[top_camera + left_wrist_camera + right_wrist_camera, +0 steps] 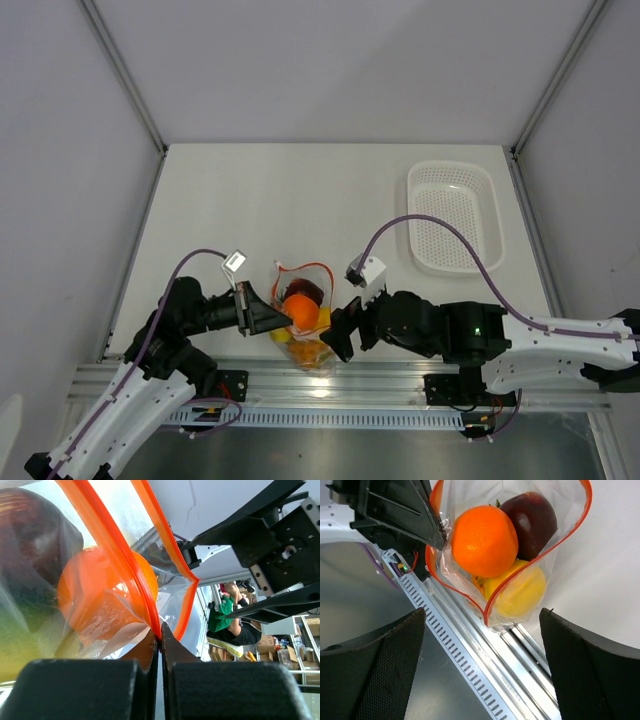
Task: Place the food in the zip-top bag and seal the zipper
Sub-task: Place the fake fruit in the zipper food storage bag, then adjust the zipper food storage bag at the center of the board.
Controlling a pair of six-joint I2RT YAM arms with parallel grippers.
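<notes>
Three toy fruits on view inside one clear crinkly zip-top bag (120,505) at the near worktop (250,200) edge: round orange (482,540), dark red-purple fruit (532,520), yellow fruit (520,590). Loading judged done; sealing in hand. Left fingers (145,652) clamped on the red-orange zipper strip (107,545) at one end. Right fingers (395,650) spread wide, gripping nothing, beside the gaping mouth. Next: pinch both strip halves together and run along. One white perforated basket (450,165), well apart.

white perforated basket (453,216) | far right of white table (250,200) | upright, open side up
</notes>
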